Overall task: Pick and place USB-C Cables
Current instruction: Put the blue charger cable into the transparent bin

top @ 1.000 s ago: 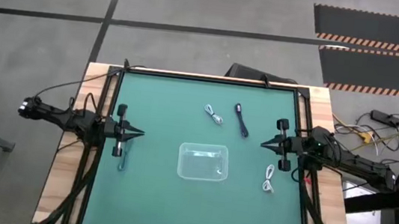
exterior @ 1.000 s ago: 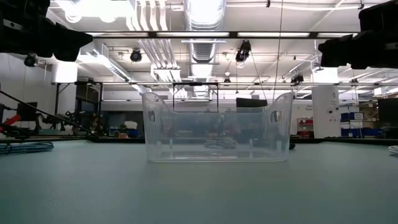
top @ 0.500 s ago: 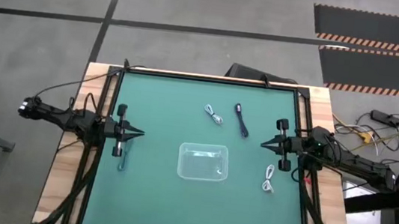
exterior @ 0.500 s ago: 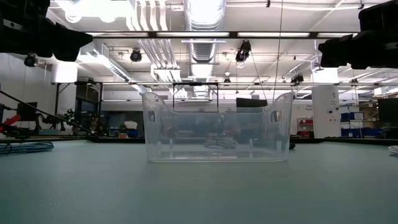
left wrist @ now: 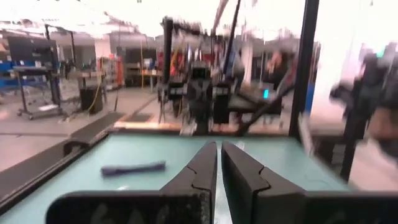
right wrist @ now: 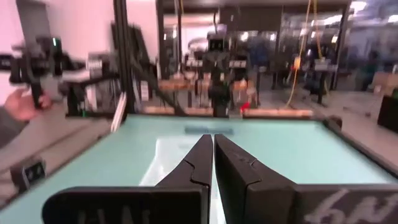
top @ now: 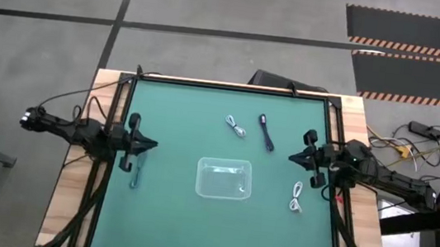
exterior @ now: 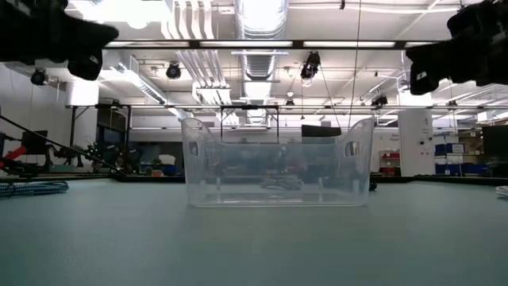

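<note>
Our left pincer hovers above the left side of the green surface with its fingers drawn narrow, nearly touching and holding nothing; our right pincer mirrors it above the right side, its fingers equally close together and empty. Both point inward toward the clear tray, which sits near the middle of the surface with nothing inside. Four USB-C cables lie loose: a white cable just beside and below our right pincer, a black cable and a light grey cable near each other toward the far edge, and a dark cable close under our left pincer. We judge the step in hand to be choosing and approaching a cable; to do it well we would open the fingers before descending, come straight down over the middle of the bundle, and close on several strands at once so it lifts whole. The white cable lies near the right frame rail, so we would keep the wrist clear of that edge. Between the cables and the tray the surface is open, giving us room to carry inward.
</note>
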Motion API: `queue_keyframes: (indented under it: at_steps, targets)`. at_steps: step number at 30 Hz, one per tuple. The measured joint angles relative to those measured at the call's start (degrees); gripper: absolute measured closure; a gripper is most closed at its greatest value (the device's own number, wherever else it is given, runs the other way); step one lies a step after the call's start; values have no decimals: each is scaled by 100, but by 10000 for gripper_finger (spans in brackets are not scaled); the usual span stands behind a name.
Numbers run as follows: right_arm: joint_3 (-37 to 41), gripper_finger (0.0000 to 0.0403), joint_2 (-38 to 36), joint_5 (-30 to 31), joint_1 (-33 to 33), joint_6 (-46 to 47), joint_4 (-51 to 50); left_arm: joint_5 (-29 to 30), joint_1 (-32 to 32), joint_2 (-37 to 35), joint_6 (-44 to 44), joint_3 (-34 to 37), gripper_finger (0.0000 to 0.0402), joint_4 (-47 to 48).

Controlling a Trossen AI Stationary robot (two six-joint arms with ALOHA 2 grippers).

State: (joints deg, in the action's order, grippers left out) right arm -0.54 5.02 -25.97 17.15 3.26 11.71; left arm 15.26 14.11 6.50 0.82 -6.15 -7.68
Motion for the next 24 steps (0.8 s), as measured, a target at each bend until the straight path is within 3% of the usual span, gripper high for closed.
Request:
queue_keyframes:
  at_steps: [9, 24]
  targets:
    - [1, 394, 0, 6, 0, 159, 1621, -2, 0, 0, 27, 0, 393, -1037]
    - [-20, 394, 1, 347, 0, -693, 3380, 110, 0, 113, 83, 0, 393, -2113]
